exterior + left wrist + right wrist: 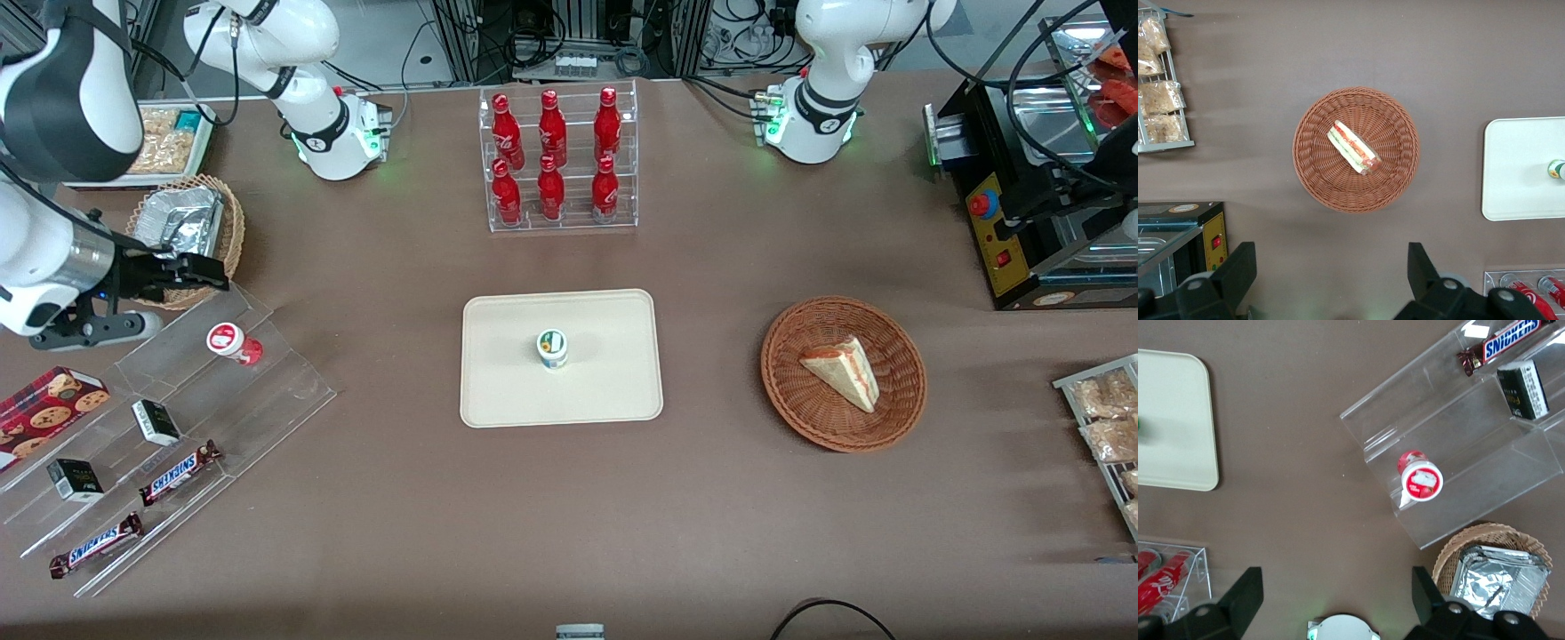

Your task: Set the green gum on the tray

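one green gum bottle (552, 348) standing upright near the middle of the cream tray (507, 391), lid up, nothing touching it. right gripper (206, 271) way off toward the working arm's end of the table, hanging over the edge of the wicker basket (233, 233) with the foil tray (180, 220), fingers spread apart and holding nothing. red-labelled gum bottle (1421, 481) sitting on the clear stepped display (1485, 463), just beside the gripper, with snickers bars (180, 472) and small dark boxes (156, 422) lower down. sandwich wedge (843, 372) in the other basket (791, 391).
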`<state>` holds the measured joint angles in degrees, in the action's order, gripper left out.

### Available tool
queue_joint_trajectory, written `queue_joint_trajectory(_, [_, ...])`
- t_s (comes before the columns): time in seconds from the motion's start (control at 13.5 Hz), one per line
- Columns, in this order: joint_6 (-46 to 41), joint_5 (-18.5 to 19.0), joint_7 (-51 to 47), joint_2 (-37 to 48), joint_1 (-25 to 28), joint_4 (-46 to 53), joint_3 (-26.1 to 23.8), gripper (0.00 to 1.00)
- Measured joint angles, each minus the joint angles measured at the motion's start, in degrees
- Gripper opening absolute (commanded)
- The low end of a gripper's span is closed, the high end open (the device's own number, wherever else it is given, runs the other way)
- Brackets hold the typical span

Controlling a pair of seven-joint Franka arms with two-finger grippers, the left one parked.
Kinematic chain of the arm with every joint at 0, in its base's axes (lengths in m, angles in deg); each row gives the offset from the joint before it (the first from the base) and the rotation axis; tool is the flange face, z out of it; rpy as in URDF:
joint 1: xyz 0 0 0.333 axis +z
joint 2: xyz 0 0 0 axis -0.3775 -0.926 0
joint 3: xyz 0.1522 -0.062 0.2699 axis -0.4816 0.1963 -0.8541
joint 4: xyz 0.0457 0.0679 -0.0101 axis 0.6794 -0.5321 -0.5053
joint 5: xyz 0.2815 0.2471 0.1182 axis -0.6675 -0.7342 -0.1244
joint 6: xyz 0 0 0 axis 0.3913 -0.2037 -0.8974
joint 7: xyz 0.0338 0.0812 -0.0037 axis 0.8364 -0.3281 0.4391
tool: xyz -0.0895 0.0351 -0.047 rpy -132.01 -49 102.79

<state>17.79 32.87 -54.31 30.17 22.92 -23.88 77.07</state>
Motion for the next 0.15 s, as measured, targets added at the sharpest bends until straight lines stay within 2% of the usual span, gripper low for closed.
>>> queue_joint_trajectory(0.15, [-1.09,1.10,0.00,1.07,-0.68,-0.08,-0.01,0.99])
